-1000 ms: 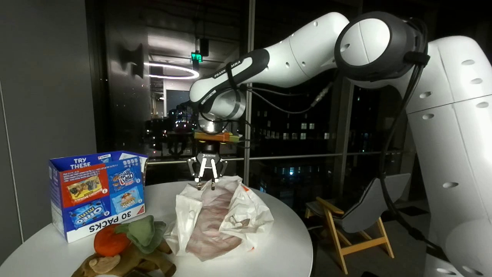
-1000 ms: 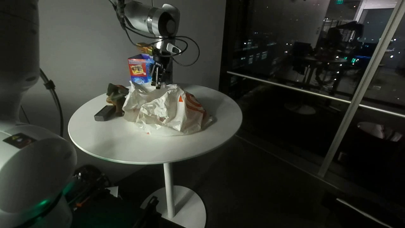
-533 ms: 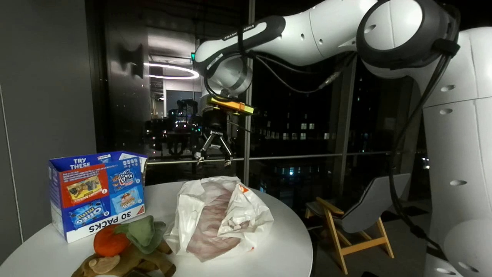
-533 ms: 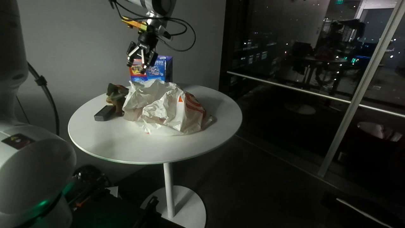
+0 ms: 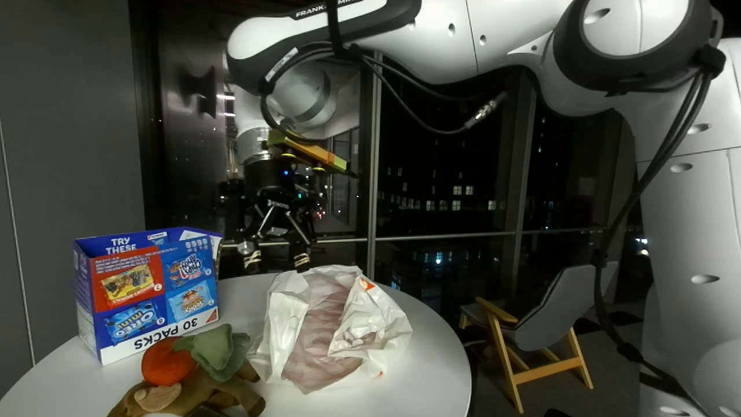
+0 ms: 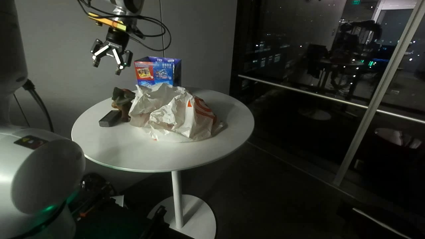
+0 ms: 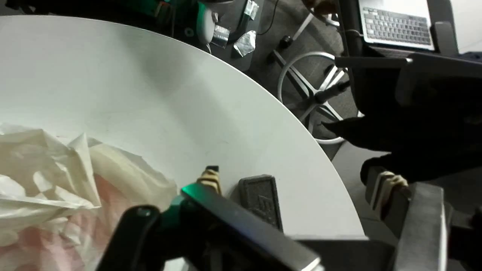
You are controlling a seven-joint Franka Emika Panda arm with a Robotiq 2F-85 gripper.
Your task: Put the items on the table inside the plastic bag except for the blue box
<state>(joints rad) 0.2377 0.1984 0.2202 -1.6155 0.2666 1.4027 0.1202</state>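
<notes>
We judge the next pick to be the step in hand: the hand (image 6: 107,67) carries nothing, and the dark block (image 6: 110,119) and plush toy (image 5: 234,389) lie outside the plastic bag (image 6: 172,113). In an exterior view the block rests at the left of the counter (image 6: 142,156), the toy just beyond it, the bag to their right, and the blue box (image 6: 154,72) on the far side, which we leave alone. Next we likely need to lower over the toy, close on it and carry it right, over the bag's mouth. We hang well above the counter, fingers wide apart, pointing down with a slight tilt. In the wrist view the block shows between them, nearer the left one, so we should probably centre over the toy first.
</notes>
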